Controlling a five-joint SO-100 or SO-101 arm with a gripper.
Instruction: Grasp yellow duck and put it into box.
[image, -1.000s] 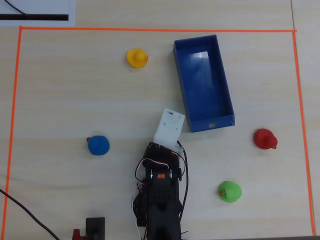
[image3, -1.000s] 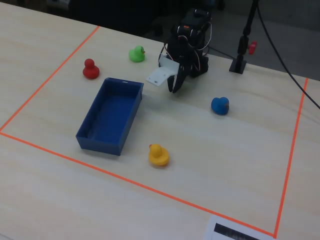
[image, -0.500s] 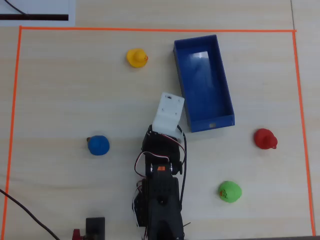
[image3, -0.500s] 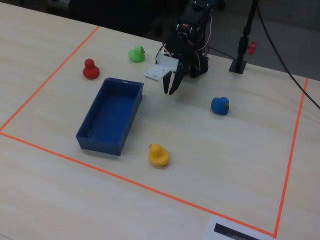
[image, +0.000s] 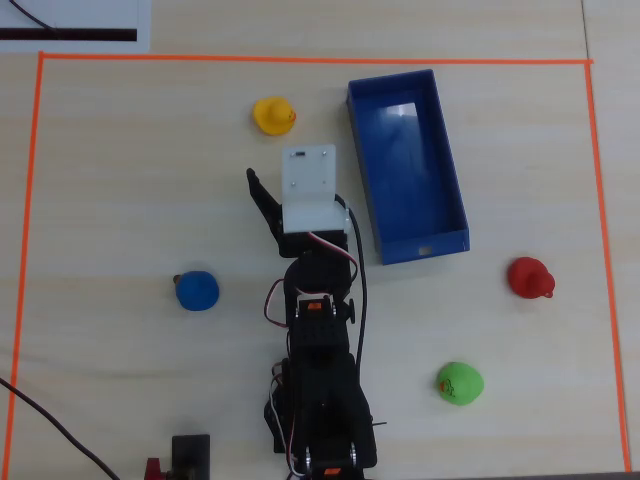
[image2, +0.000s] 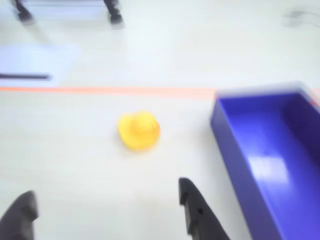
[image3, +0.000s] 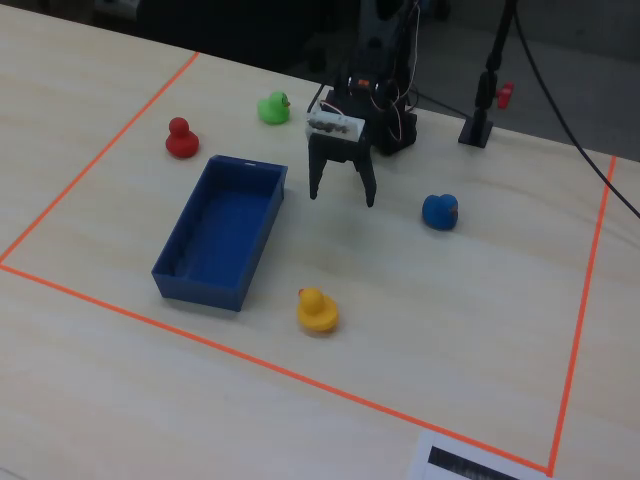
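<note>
Gripper (image3: 341, 198) hangs above the table with both fingers spread wide and nothing between them, well short of the yellow duck (image3: 318, 310). In the wrist view the duck (image2: 139, 130) sits ahead, roughly centred between the two dark fingertips (image2: 196, 210), so the arm looks lined up for a straight reach forward and down. Wide opening makes sense: the duck is round and needs clearance on both sides.

Duck stands alone on bare wood inside the orange tape border (image: 300, 60), near the far tape line in the overhead view, just left of the box (image: 456, 190) but not touching it. Box is a long blue tray, empty as far as I can see, open side up, so the drop afterwards should be a short sideways carry.

Red duck (image: 529, 277), green duck (image: 459, 383) and blue duck (image: 197, 291) are well apart from the target and out of the reach path, so mix-up risk is low.

Step in hand, my read: approach, grasp not yet begun. Wrist view is blurred, so fine alignment is hard to judge.
</note>
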